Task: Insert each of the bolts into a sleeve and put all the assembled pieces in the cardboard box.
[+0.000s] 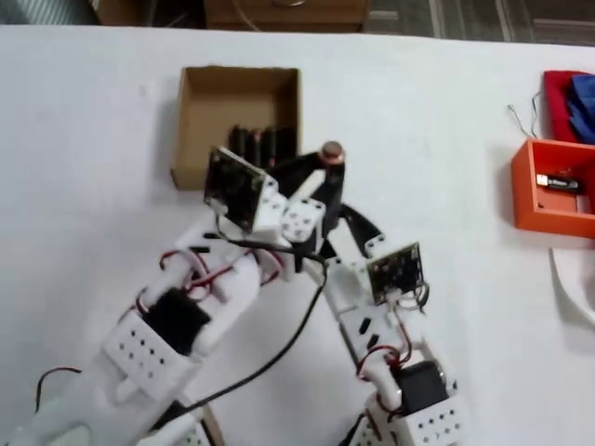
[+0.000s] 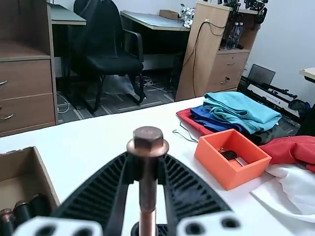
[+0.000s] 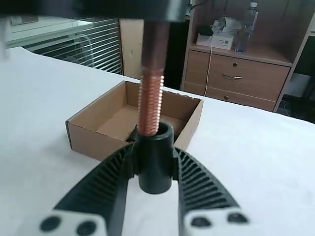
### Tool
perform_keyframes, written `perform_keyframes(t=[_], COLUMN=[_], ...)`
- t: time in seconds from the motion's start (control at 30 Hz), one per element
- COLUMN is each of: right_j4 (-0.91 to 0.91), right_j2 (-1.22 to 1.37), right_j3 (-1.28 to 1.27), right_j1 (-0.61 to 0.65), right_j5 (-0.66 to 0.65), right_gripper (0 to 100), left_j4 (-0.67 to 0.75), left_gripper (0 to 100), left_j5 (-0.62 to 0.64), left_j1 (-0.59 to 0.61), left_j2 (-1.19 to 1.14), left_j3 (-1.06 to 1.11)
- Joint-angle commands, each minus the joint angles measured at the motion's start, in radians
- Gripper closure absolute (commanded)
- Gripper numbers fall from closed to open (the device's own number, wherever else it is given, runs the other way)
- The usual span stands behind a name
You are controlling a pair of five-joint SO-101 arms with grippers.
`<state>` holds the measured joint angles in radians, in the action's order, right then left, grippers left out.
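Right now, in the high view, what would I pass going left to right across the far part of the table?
cardboard box → bolt → orange tray

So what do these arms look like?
The left arm and right arm are white plastic shells with small holes, around black motors, with thin red wires and a thick black cable. The left end effector and right end effector have black, ribbed, wedge-shaped fingers.

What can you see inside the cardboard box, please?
Several dark assembled pieces lie side by side against one wall of the cardboard box; the rest of its visible floor is bare. An arm's camera board covers the near corner, so the exact count is unclear.
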<state>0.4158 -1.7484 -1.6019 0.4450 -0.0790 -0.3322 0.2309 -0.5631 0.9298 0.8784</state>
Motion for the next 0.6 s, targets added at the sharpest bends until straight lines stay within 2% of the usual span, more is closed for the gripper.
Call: perform_keyframes(t=[0.0, 0.1, 0.47, 0.57], right_j4=[-0.027, -0.027, -0.027, -0.027], right_j2=[0.002, 0.002, 0.002, 0.002], right_j3=[0.011, 0.011, 0.011, 0.011], right_j1=[0.004, 0.004, 0.004, 0.005], right_j5=[0.005, 0.005, 0.060, 0.060], right_gripper=[97.5, 97.5, 97.6, 97.6], left_j4=[0.023, 0.021, 0.028, 0.083], left_gripper=[97, 97, 97, 97], left_j5=[0.084, 0.127, 0.130, 0.129], left_j1=[-0.003, -0.003, -0.002, 0.021], left_j2=[-0.002, -0.003, -0.002, -0.002], left_j3=[-0.002, -0.002, 0.091, 0.091])
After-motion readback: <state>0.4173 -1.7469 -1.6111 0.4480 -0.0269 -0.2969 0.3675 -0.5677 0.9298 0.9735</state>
